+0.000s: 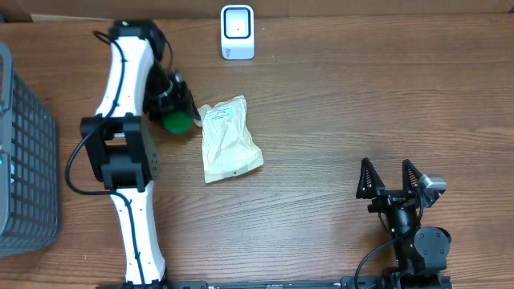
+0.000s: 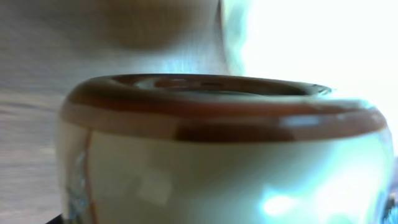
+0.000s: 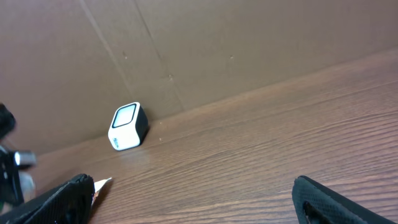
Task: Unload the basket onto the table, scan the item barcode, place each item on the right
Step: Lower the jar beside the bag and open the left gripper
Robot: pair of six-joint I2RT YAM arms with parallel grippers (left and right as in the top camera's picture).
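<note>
Just right of the left hand [image 1: 191, 116], at its fingertips, the white packet [image 1: 230, 143] lies flat on the bench [image 1: 337, 104]. That hand does not grip its edge; it holds a cup, which fills its own camera's view. The scanner [image 1: 238, 32] stands beyond the packet, well apart. The right hand [image 1: 391, 178] gapes wide and empty, well away from both.

Print on the pouch [image 1: 229, 138] is unreadable.

Overhead looks straight down; low right wrist view shares the scanner [image 1: 237, 32].
</note>
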